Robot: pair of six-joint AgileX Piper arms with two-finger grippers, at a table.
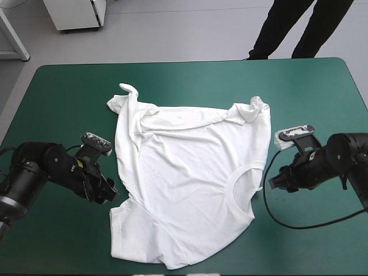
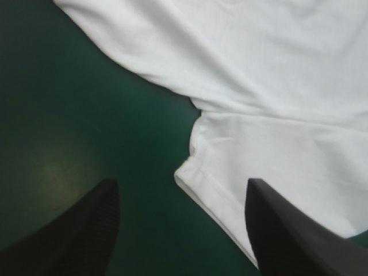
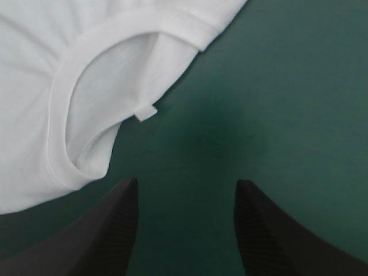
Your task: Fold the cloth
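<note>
The white T-shirt lies spread over the middle of the teal-green table, neck hole toward the right, with its far edge wrinkled and bunched. My left gripper hovers above the shirt's left edge, open, its black fingers straddling the sleeve corner. My right gripper sits just right of the collar, open, with bare cover between its fingers. The collar and a small label lie just ahead of it.
Bare teal-green cover surrounds the shirt on the left, right and far sides. The shirt's near sleeve reaches close to the table's front edge.
</note>
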